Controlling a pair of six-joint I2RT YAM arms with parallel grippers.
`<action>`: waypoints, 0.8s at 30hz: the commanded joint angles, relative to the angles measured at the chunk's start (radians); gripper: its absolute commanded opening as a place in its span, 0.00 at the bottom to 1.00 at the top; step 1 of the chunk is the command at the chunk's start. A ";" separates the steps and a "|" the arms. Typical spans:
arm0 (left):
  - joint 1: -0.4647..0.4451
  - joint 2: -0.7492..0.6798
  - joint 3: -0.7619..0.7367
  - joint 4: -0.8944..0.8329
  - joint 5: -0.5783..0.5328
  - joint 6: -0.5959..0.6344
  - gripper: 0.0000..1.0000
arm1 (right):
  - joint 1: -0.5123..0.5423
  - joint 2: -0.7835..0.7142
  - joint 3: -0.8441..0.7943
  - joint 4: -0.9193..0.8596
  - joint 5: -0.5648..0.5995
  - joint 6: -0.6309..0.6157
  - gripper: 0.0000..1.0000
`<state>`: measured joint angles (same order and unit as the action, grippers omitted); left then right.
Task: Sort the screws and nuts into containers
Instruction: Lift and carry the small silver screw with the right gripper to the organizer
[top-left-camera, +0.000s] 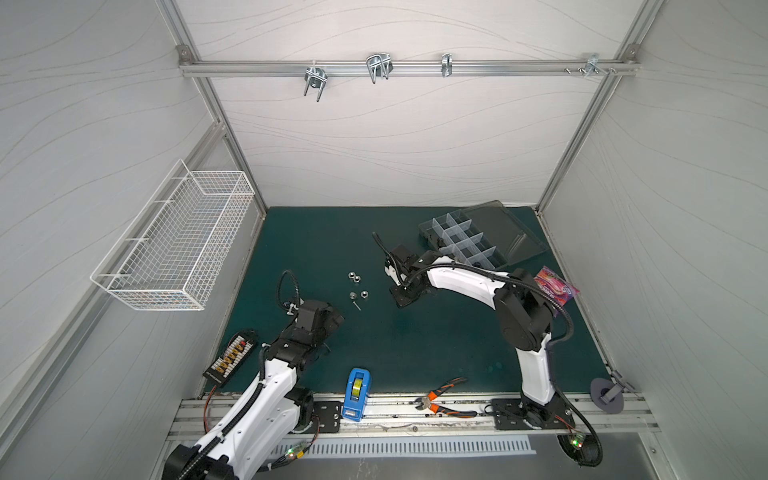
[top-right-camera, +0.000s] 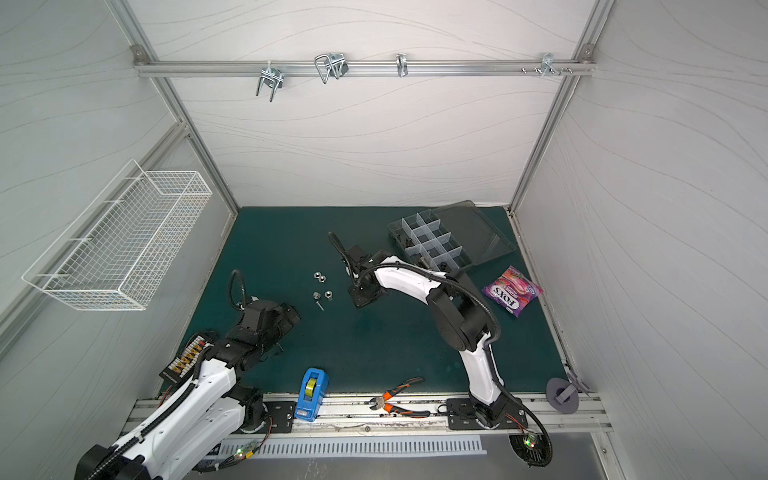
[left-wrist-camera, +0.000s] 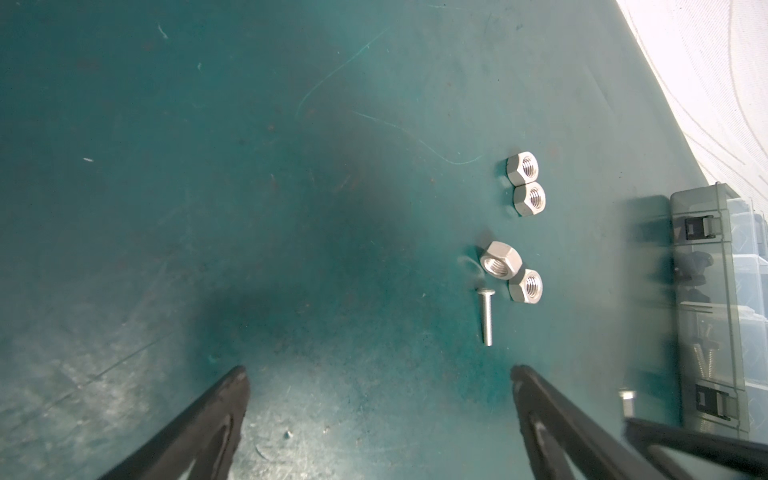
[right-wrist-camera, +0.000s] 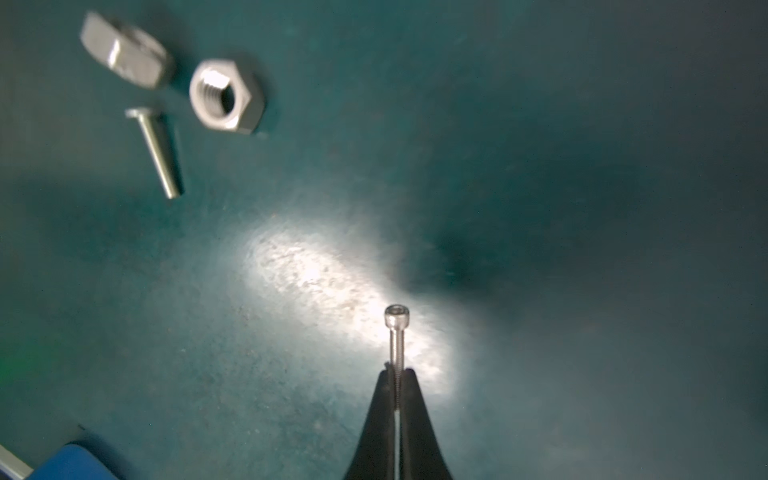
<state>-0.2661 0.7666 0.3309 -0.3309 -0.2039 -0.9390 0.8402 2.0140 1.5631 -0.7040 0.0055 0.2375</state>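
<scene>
Several silver nuts (top-left-camera: 354, 276) (left-wrist-camera: 529, 198) and one thin silver screw (top-left-camera: 356, 305) (left-wrist-camera: 486, 318) lie loose on the green mat, left of centre. My right gripper (right-wrist-camera: 397, 372) is shut on the threaded shank of another thin socket-head screw (right-wrist-camera: 397, 332), low over the mat just right of the nuts (top-right-camera: 328, 294). My left gripper (left-wrist-camera: 378, 374) is open with only bare mat between its fingers, a little short of the loose screw (top-right-camera: 320, 306). The containers (top-left-camera: 465, 241) (top-right-camera: 432, 241) stand open at the back right, lid folded back.
A blue tape dispenser (top-left-camera: 355, 395) and orange-handled pliers (top-left-camera: 444, 401) lie at the front edge. A candy bag (top-left-camera: 555, 289) is at the right, a connector board (top-left-camera: 230, 359) at the left. A white wire basket (top-left-camera: 174, 245) hangs on the left wall.
</scene>
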 joint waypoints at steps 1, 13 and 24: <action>0.005 0.003 0.042 0.033 -0.006 0.002 0.99 | -0.058 -0.077 -0.011 -0.017 0.029 -0.011 0.00; 0.005 0.012 0.042 0.038 0.002 0.004 0.99 | -0.348 -0.136 0.014 -0.017 0.057 -0.052 0.00; 0.005 0.029 0.054 0.040 0.004 0.006 0.99 | -0.502 -0.030 0.146 -0.038 0.104 -0.059 0.00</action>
<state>-0.2661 0.7902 0.3317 -0.3233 -0.1940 -0.9375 0.3550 1.9385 1.6768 -0.7124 0.0902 0.1921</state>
